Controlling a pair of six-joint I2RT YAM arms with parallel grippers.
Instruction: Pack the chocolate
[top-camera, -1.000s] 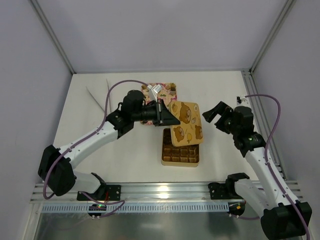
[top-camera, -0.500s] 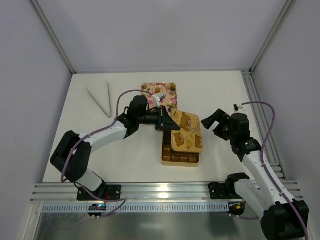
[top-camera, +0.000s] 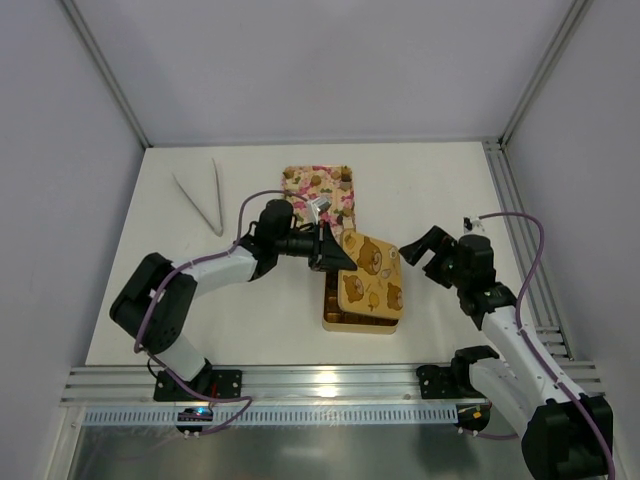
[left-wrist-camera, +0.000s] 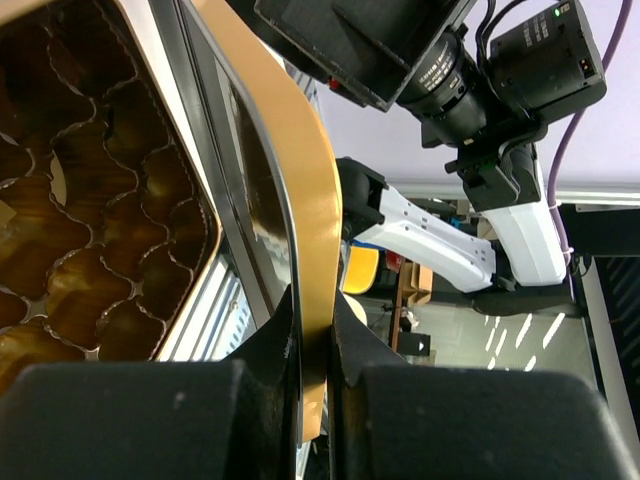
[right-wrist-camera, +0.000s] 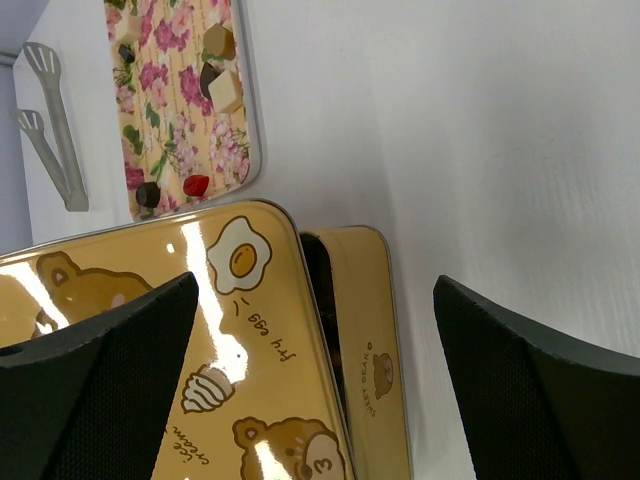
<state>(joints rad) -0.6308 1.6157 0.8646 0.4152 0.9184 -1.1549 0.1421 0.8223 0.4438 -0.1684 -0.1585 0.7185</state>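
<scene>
From here I see the white desk (top-camera: 440, 190) carrying three things. A pair of pale grey tongs (top-camera: 200, 195) lies at the far left. A pink floral rectangular tray (top-camera: 318, 185) sits far centre, and a gold rectangular tin box (top-camera: 360, 325) sits nearer me.

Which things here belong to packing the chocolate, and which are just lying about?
Job: chocolate, tray, box, lid clamped in the left gripper.
Lying about: tongs, untouched.
</scene>
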